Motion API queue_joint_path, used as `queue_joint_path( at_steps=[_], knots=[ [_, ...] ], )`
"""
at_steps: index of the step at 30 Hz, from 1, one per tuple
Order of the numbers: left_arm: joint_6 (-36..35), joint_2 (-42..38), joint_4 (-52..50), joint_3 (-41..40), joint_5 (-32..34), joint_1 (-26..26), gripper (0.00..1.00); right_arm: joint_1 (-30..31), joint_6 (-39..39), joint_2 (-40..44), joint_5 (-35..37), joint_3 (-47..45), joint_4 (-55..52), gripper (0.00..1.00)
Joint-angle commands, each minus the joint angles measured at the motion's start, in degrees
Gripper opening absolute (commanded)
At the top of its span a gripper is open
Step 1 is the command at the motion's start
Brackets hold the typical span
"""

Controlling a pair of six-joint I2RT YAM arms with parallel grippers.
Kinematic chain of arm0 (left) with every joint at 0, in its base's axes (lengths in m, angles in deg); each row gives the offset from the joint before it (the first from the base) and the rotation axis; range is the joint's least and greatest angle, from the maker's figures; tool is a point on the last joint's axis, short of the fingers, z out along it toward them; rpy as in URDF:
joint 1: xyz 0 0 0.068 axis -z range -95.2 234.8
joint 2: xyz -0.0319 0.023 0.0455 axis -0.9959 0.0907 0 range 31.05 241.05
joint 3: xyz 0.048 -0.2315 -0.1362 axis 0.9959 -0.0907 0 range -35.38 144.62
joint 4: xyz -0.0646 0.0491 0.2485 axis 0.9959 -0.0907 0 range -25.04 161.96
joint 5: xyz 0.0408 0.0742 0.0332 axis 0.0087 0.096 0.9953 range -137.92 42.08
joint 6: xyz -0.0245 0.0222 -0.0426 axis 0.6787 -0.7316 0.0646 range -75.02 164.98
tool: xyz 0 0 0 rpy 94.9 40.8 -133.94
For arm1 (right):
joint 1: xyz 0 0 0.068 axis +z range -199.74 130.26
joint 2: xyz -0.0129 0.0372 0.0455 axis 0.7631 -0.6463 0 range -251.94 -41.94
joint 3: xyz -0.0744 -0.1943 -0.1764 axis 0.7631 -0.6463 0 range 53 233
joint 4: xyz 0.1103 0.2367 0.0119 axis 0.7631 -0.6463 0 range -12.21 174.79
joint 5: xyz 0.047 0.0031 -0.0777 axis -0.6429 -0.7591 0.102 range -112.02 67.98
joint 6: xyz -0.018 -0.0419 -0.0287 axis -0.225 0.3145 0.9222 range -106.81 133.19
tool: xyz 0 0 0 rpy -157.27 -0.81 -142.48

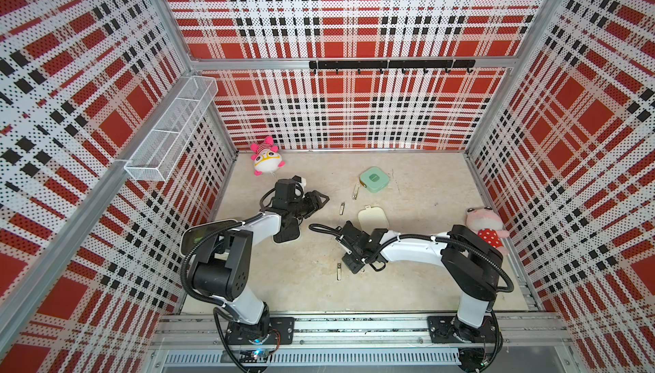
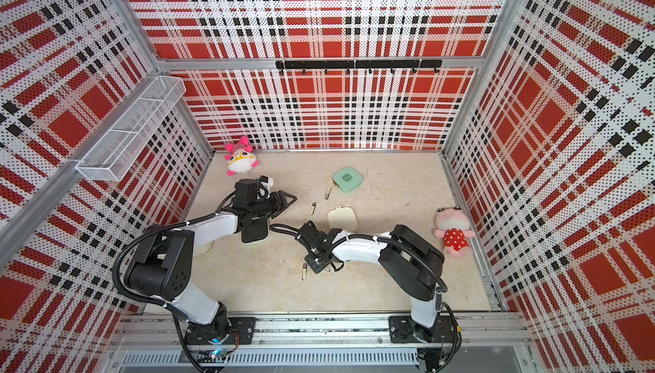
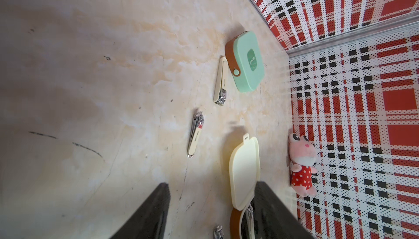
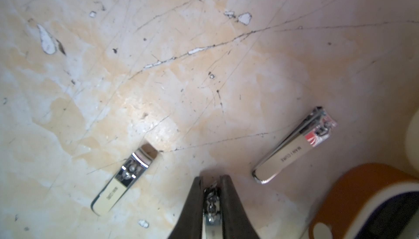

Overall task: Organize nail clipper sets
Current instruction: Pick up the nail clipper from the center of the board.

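Nail clipper (image 4: 212, 203), small and of silver metal, is pinched between the closed black fingers of the right gripper (image 4: 212, 181) above the scuffed beige marble-look tabletop (image 4: 204, 79). I cannot tell whether it is lifted clear.

In the right wrist view, two more cream-handled silver clippers lie flat on either side of the fingers: a lettered clipper (image 4: 123, 178) and a red-patch clipper (image 4: 294, 146). Just past the red-patch clipper is the open cream case (image 4: 353, 185), a rounded square with a brown strap and a black inner tray. Its lid (image 1: 371, 217) is hinged open in both top views.

The left gripper (image 3: 213, 183) hovers well apart, its jaws spread and nothing between them.

Farther back, a closed mint green case (image 1: 374, 179) rests with a long cream clipper (image 1: 355, 191) just beside it.
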Motion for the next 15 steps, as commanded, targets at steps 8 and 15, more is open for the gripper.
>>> queue_joint_path(
  at_steps=[8, 15],
  knots=[
    [0.65, 2.07, 1.31, 1.87, 0.48, 3.44, 0.64, -1.24, -2.52, 7.17, 2.93, -4.03, 0.19, 0.14],
    [2.05, 4.49, 1.72, 5.05, 0.26, 8.42, 0.64, -5.25, -4.41, 14.73, 5.48, -8.35, 2.12, 0.14]
  ],
)
